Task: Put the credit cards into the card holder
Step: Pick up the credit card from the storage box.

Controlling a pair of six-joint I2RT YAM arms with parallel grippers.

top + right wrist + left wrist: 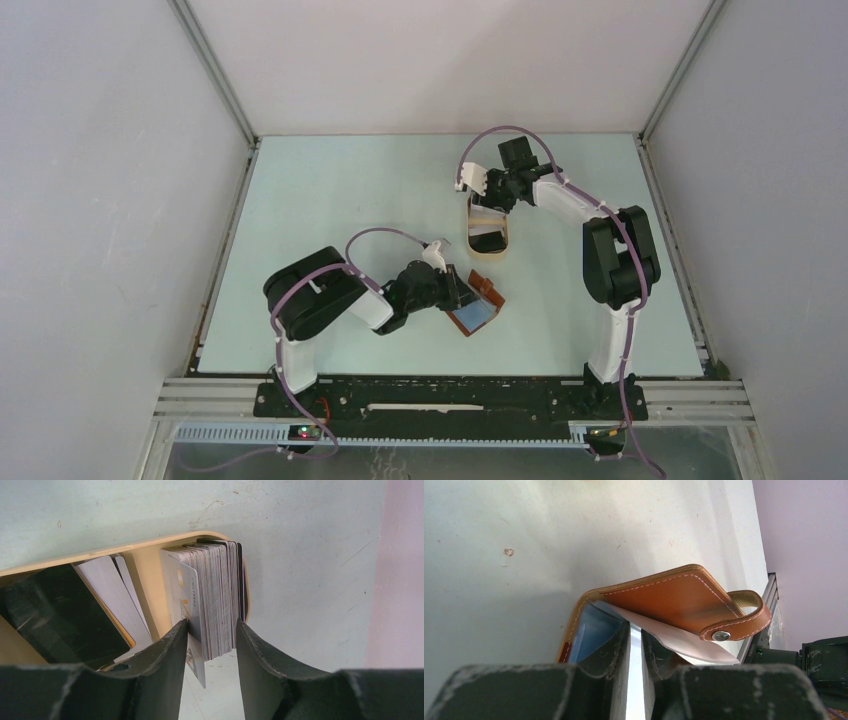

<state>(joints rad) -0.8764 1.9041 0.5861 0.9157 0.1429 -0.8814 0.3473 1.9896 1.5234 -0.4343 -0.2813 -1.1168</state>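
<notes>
Pale counter (330, 200) lies under both arms: the left end effector (635, 632) pinches the open card holder (664, 597) near its middle. The right end effector (211, 630) straddles the upright credit cards (215, 590) in the tan tray (145, 544) farther back; whether it is squeezing them, I cannot tell.

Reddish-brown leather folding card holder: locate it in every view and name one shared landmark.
Top external: reddish-brown leather card holder centre, held by the left gripper.
Left wrist: centre, open, just past the fingers.
Right wrist: not in it.
Shared landmark: the pale table.

Bright even light; soft shadows; left gripper (635, 631) defocused.
</notes>
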